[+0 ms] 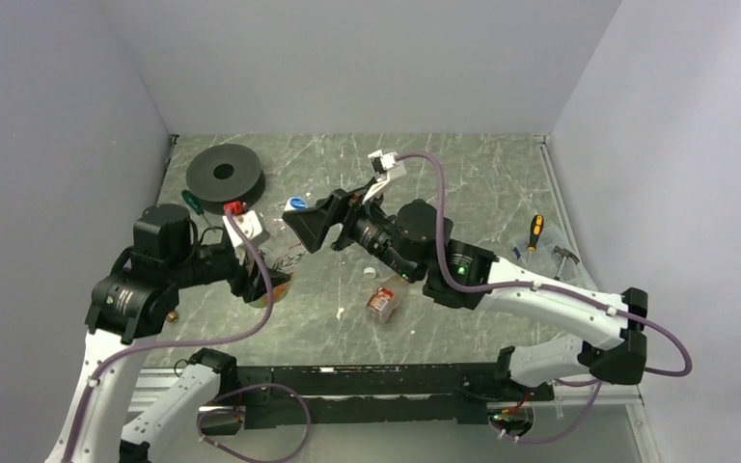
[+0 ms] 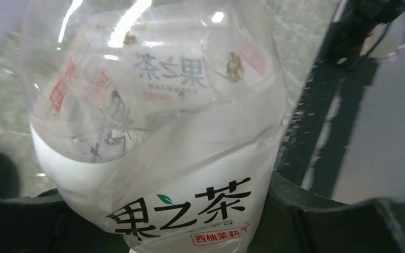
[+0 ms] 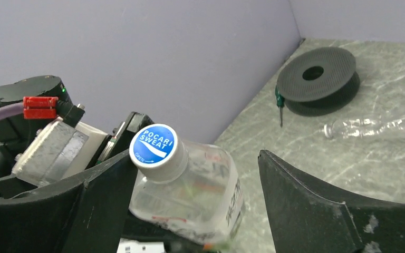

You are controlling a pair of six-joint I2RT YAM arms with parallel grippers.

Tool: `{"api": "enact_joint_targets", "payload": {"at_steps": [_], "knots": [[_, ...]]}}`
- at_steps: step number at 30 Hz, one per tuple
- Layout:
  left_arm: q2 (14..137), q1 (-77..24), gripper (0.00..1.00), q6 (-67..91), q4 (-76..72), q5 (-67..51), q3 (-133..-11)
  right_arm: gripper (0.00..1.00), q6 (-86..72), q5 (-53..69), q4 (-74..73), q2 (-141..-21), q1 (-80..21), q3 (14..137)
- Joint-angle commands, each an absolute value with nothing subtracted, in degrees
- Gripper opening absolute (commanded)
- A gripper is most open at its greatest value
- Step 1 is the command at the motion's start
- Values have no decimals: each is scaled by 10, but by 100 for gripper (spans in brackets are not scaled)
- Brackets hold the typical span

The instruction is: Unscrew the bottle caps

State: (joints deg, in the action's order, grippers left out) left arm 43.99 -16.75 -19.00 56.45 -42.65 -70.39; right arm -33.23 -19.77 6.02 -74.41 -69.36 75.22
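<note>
My left gripper (image 1: 254,278) is shut on the large bottle (image 1: 285,258) with the Chinese label and holds it tilted up; the bottle fills the left wrist view (image 2: 158,132). Its cap (image 1: 296,204) is white-sided with a blue top and is on the neck. In the right wrist view the cap (image 3: 154,145) sits between the open fingers of my right gripper (image 3: 195,179), against the left finger (image 3: 103,195) and well clear of the other. A small red-brown-labelled bottle (image 1: 383,301) lies on the table, with a loose white cap (image 1: 370,273) near it. A small clear bottle (image 3: 374,125) lies further back.
A large black disc with a hole (image 1: 225,172) stands at the back left, with a green-handled screwdriver (image 1: 191,201) beside it. An orange-handled screwdriver (image 1: 535,231) and other small tools lie at the right. Walls close in the table on three sides.
</note>
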Motion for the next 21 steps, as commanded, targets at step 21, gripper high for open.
{"api": "enact_joint_targets", "payload": {"at_steps": [21], "knots": [[400, -168, 43, -250, 472, -364, -659, 65, -282, -159, -45, -787, -700, 891]]}}
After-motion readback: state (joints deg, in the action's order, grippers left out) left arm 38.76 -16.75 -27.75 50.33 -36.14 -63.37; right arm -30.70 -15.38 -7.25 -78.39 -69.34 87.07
